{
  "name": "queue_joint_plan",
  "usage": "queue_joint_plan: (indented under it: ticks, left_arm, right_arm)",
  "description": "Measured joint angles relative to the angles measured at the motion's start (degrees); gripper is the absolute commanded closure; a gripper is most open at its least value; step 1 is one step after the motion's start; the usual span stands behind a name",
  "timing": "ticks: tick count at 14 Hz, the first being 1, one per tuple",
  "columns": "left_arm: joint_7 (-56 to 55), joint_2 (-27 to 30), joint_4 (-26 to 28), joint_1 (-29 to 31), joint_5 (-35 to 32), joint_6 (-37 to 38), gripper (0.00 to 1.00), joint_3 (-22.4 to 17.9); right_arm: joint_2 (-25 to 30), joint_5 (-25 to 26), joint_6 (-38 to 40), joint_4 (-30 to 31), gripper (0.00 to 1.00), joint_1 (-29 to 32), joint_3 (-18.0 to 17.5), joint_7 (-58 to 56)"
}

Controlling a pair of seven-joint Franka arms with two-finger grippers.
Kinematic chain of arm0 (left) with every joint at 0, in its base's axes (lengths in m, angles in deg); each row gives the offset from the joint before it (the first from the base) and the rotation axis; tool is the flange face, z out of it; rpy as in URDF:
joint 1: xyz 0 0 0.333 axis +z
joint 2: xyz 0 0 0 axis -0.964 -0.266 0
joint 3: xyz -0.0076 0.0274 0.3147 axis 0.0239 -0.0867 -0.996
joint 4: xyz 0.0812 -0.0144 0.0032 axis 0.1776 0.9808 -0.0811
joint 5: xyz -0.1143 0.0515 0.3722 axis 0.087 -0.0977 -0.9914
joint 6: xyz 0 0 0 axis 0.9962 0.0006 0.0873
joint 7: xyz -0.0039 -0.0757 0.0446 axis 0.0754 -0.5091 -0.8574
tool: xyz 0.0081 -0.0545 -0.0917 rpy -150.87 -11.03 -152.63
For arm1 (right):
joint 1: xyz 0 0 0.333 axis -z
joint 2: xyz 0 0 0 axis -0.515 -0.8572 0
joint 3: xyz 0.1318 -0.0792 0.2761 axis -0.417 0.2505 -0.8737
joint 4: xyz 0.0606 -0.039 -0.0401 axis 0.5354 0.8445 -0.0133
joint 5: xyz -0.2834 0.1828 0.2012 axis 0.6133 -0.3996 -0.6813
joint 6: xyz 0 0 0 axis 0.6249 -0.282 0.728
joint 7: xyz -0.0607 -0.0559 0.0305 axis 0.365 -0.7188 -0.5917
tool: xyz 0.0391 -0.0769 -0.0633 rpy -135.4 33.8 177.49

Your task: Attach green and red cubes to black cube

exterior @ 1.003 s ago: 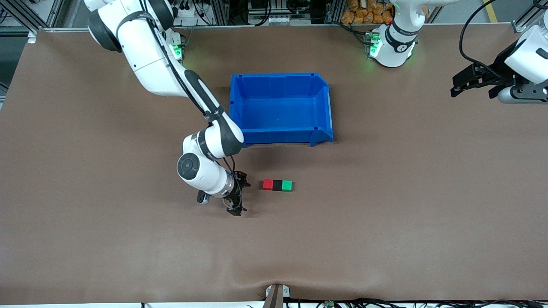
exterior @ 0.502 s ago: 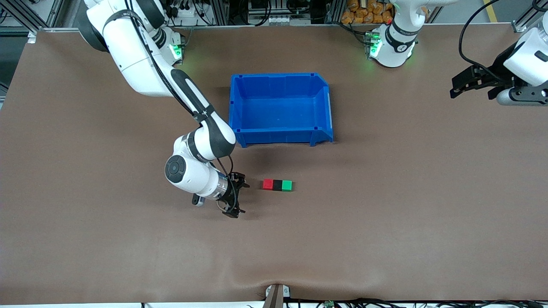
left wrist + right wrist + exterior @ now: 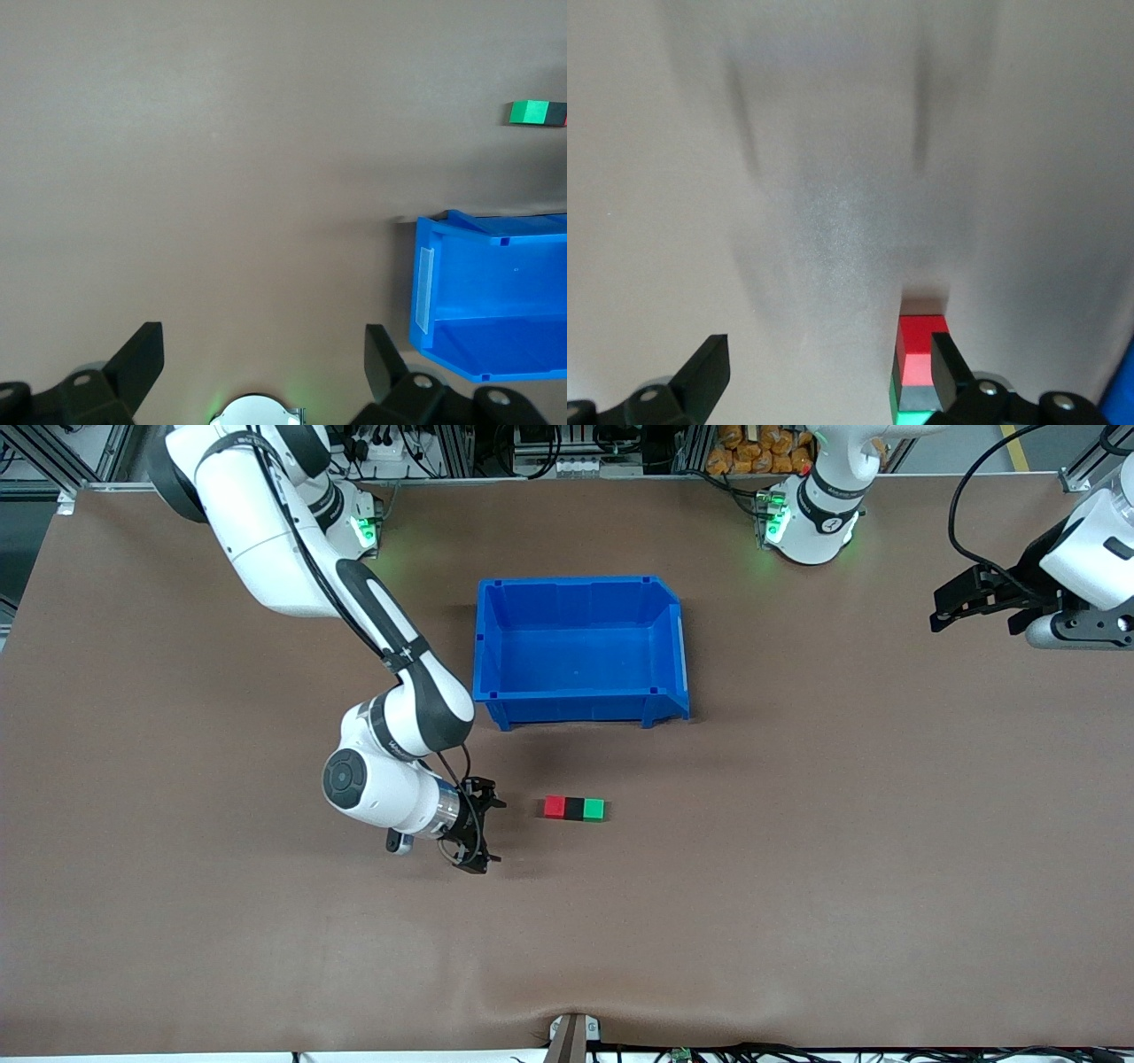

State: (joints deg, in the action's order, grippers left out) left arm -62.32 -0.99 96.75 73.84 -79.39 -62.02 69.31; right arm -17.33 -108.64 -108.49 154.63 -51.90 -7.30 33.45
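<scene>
The red cube [image 3: 555, 807], black cube [image 3: 574, 808] and green cube [image 3: 594, 809] lie touching in one row on the brown table, black in the middle. My right gripper [image 3: 490, 833] hangs open and empty low over the table, a short way off the row's red end. In the right wrist view its fingers [image 3: 943, 363] partly cover the red cube [image 3: 921, 341], black cube [image 3: 914, 397] and green cube [image 3: 908, 416]. My left gripper [image 3: 939, 607] waits open over the left arm's end of the table. From there the green cube [image 3: 530, 112] shows far off.
An empty blue bin [image 3: 576, 704] stands farther from the front camera than the cube row, mid-table. The left wrist view [image 3: 261, 350] shows the bin's corner [image 3: 443, 292] and bare brown mat.
My right arm has drawn back from the cube row toward the right arm's end of the table, gripper still open. The cubes stayed put. The left gripper barely shifted.
</scene>
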Motion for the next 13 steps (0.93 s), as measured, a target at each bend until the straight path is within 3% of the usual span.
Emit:
queue_joint_plan:
  ticks: [6, 13]
  left_arm:
    - [0.0, 0.0, -0.6, 0.0, 0.0, 0.0, 0.00, 0.0]
    - [0.0, 0.2, -1.6, 0.2, 0.0, 1.4, 0.00, -0.1]
  right_arm:
    - [4.1, 0.0, 10.4, -0.1, 0.00, 3.6, 0.0, -8.4]
    - [6.5, 0.0, 15.6, -0.1, 0.00, 6.2, 0.0, -15.0]
